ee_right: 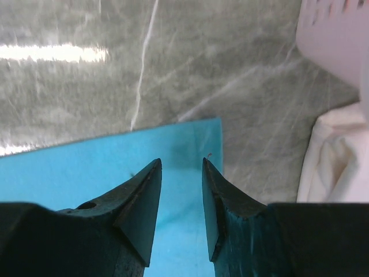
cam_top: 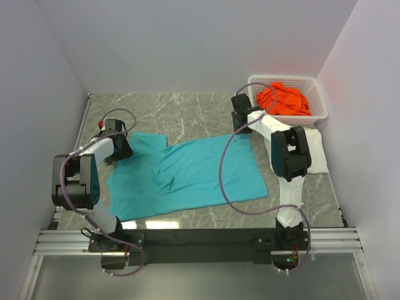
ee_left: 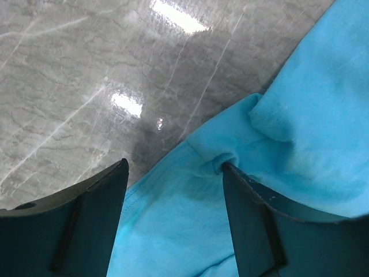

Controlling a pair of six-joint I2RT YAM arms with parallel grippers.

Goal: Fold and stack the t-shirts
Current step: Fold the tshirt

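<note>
Grey marbled desk (cam_top: 187, 106), 1x, carrying everything.

T-shirts: 3 total. The teal t-shirt (cam_top: 187, 175) is the biggest item. It lies spread flat-ish across mid desk between the 2 arms, w/ wrinkles near its centre, one sleeve toward the far left and a hem corner toward the far right.

L arm (cam_top: 78, 181) and R arm (cam_top: 289, 153), 1 each, both reach fwd over the teal shirt's far edge.

White lattice basket (cam_top: 320, 103), 1x, sits in the far right corner.

The white t-shirt (cam_top: 317, 150) lies folded flat on the desk just beside the basket's near side, partly behind the R arm. The orange t-shirt (cam_top: 284, 100) is crumpled inside the basket.

L claw (ee_left: 174, 167): at the teal sleeve edge, released, fingers wide apart. Cloth lies between them, and one finger (ee_left: 253, 213) touches a small pucker of fabric. Not clamped.

R claw (ee_right: 181, 163): over the teal shirt's far right corner, tips close together but w/ a clear gap, teal showing through. Nothing pinched as far as can be seen.
</note>
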